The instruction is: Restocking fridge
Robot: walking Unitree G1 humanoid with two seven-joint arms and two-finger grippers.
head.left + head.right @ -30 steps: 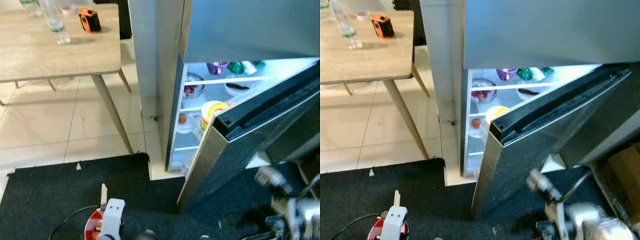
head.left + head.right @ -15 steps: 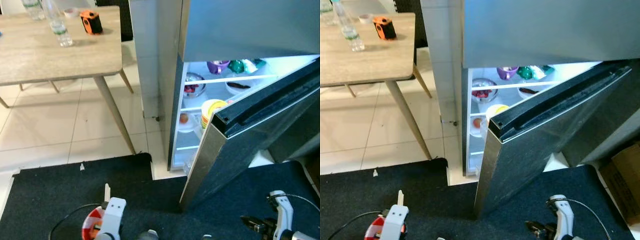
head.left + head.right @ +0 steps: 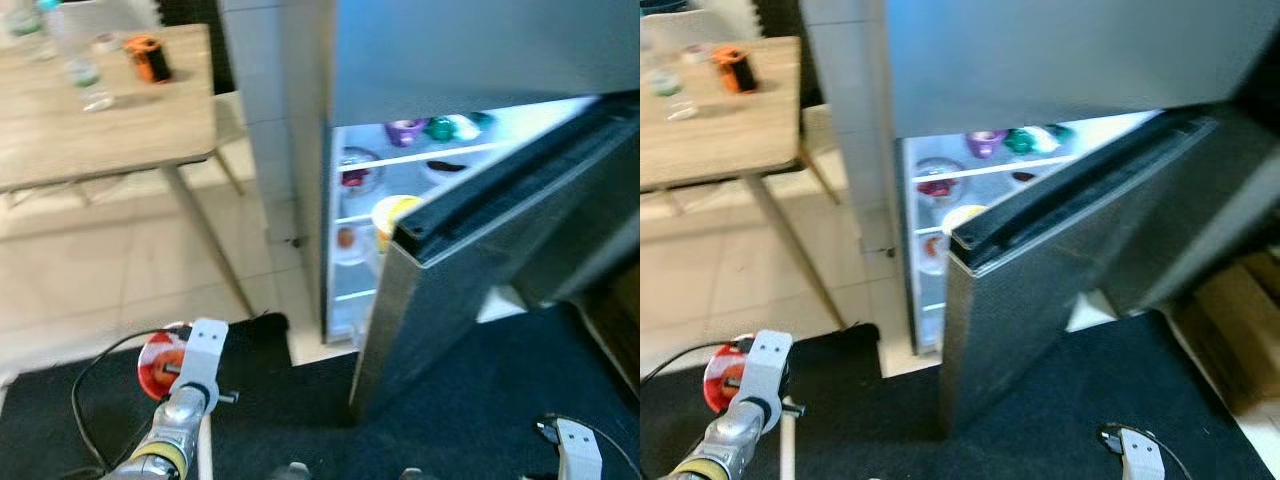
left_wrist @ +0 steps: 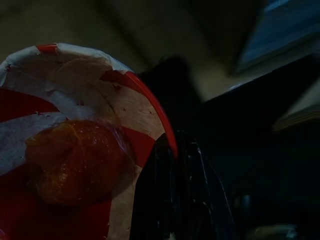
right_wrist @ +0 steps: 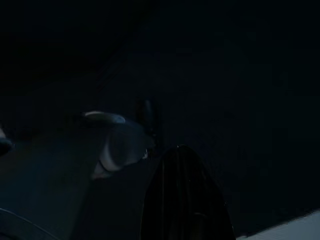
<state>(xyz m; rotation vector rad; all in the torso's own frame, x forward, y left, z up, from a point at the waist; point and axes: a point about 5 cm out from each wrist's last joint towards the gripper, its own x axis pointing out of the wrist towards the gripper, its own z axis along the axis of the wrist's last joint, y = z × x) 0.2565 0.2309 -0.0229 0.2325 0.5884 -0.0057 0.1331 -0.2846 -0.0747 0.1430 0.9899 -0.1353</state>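
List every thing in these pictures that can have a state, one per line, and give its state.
Fridge door: partly open, interior light on.
Fridge shelves: stocked with bowls and food.
Left claw: shut on the rim of the paper bowl.
Paper bowl: red and white, held up, holding an orange food item.
Right claw: too dark to tell.
Bottle: upright on the wooden table.

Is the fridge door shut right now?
No, the fridge door stands ajar, and the lit shelves with food show through the gap.
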